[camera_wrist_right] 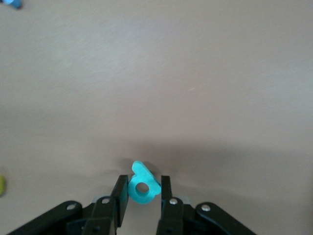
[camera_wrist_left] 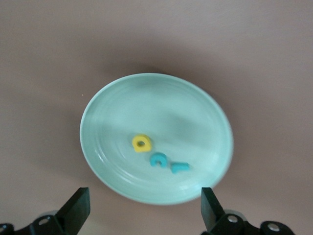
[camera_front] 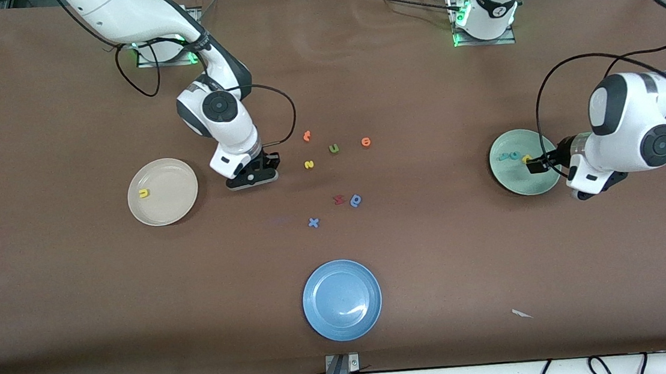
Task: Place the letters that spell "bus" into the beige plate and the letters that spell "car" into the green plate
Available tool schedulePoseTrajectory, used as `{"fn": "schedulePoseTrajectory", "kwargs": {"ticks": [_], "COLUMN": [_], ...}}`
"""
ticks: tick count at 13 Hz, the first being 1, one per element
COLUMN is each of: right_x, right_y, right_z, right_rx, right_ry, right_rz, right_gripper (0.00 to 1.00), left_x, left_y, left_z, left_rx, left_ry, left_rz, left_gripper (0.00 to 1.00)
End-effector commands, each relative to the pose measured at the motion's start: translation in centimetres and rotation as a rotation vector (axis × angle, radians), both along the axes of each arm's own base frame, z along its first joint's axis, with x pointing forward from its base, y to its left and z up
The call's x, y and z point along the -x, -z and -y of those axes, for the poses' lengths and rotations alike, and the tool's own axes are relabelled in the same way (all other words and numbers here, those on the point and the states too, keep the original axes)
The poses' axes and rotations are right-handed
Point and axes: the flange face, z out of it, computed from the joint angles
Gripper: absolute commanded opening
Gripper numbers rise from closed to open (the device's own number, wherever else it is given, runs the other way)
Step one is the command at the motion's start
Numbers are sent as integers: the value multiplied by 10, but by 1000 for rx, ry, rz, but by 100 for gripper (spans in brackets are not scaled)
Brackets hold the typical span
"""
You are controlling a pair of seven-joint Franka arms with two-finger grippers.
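While legible, foam letters (camera_front: pixel 334 148) bear no brand.

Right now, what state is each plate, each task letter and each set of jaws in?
green plate: holds the yellow a, teal c and teal r.
beige plate: holds only the yellow u.
orange s: loose on the table.
teal b: gripped.
blue plate: empty.
left gripper: jaws open over the green plate.
right gripper: jaws shut on the teal b, beside the beige plate.
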Motion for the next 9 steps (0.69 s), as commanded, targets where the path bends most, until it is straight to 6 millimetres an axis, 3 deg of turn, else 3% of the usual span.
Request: {"fn": "schedulePoseTrajectory", "kwargs": {"ticks": [1, 5, 7, 9], "right_x": [-17, -41, -46, -44], "right_y": [-28, -43, -42, -34], "right_z": [47, 157, 191, 211], "right_rx": [64, 110, 125, 126], "right_ry": [-64, -180, -214, -222], "right_rz": [-3, -25, -55, -78], "right_gripper": [15, 16, 16, 19], "left_x": [-28, -54, -59, -61], "left_y": [-83, -179, -210, -230], "left_z": [29, 57, 61, 58], "left_rx": [29, 57, 59, 77], "left_ry": [62, 101, 116, 214], "left_rz": [81, 233, 287, 317], "left_gripper": [100, 100, 100, 100]}}
